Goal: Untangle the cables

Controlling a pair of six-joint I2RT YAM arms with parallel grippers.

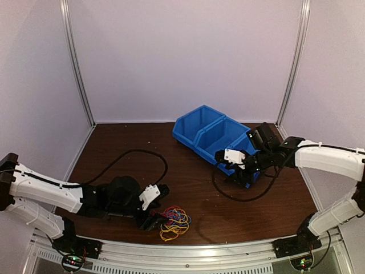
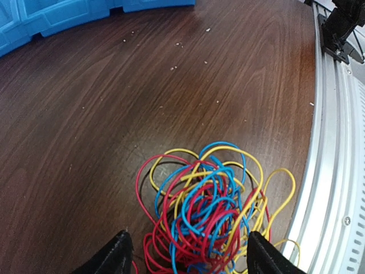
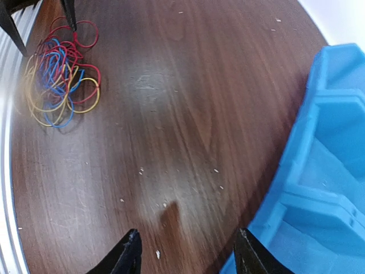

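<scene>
Left arm, near edge: the left gripper [image 1: 151,220] sits low at the table [image 1: 188,171], fingers spread wide and holding nothing. The cables [image 1: 175,222] lie just ahead of its tips. From the wrist view the tips flank the near side of the bunch [image 2: 205,211]; whether they touch a wire is hard to tell.

Centre: the cables form one loose heap of thin red, yellow and blue loops, close to the metal rail [image 2: 336,171]. They look light, limp and springy, likely to drag neighbours along when one is lifted. The best hold appears to be a single outer loop, such as the yellow one jutting toward the rail [image 2: 279,194], rather than the dense core.

A black arm cable [image 1: 142,153] arcs over the table behind the heap, well apart from it.

Right: a blue bin [image 1: 211,134] stands at the back. The right gripper [image 1: 223,155] hangs at its near wall, jaws parted and vacant, with bare wood below [image 3: 188,260]. The rail crowds the heap's near side.
</scene>
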